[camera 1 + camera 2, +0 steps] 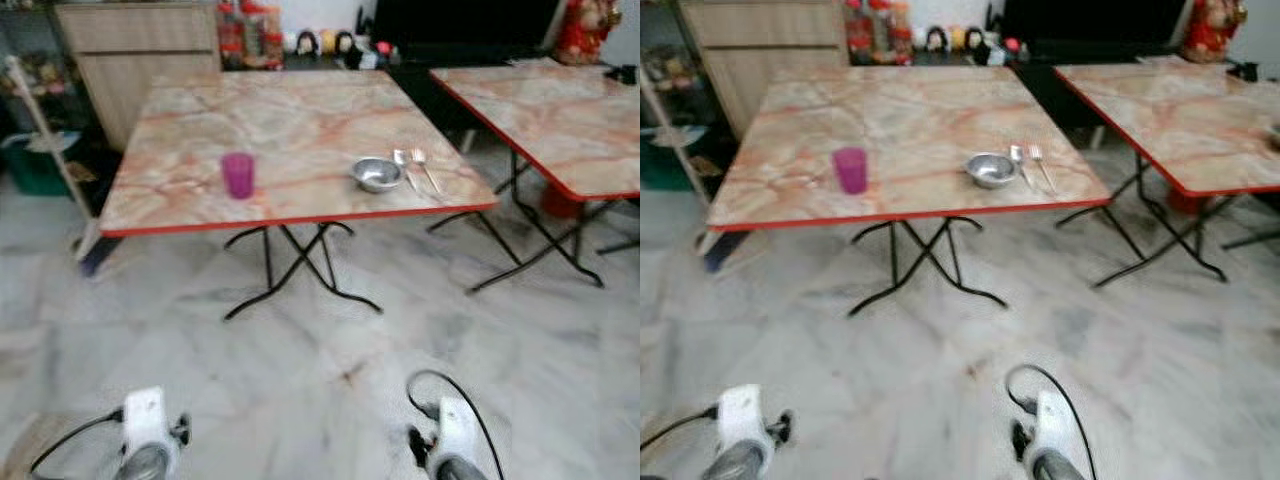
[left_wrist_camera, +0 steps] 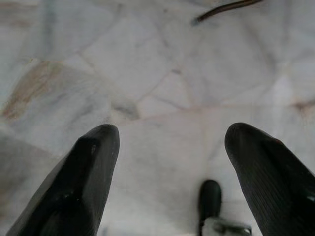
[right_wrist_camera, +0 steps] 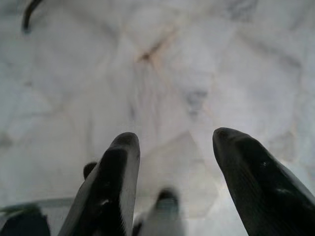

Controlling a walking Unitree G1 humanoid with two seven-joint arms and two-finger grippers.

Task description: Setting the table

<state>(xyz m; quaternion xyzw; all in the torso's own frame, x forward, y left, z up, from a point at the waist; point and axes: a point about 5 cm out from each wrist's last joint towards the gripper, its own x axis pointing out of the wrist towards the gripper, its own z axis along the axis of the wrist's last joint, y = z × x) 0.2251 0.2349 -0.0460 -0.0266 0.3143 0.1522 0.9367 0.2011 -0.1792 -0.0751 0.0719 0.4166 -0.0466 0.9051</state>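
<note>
A folding table with a marble-pattern top and red edge stands ahead of me. On it sit a purple cup, a steel bowl, and a spoon and fork just right of the bowl. Both arms hang low near my body, far short of the table. My left gripper is open over bare floor, with nothing between its fingers. My right gripper is also open and empty above the floor.
A second table of the same kind stands to the right. A wooden cabinet and shelves with jars line the back wall. A leaning mop or pole stands at the left. Pale marble floor lies between me and the tables.
</note>
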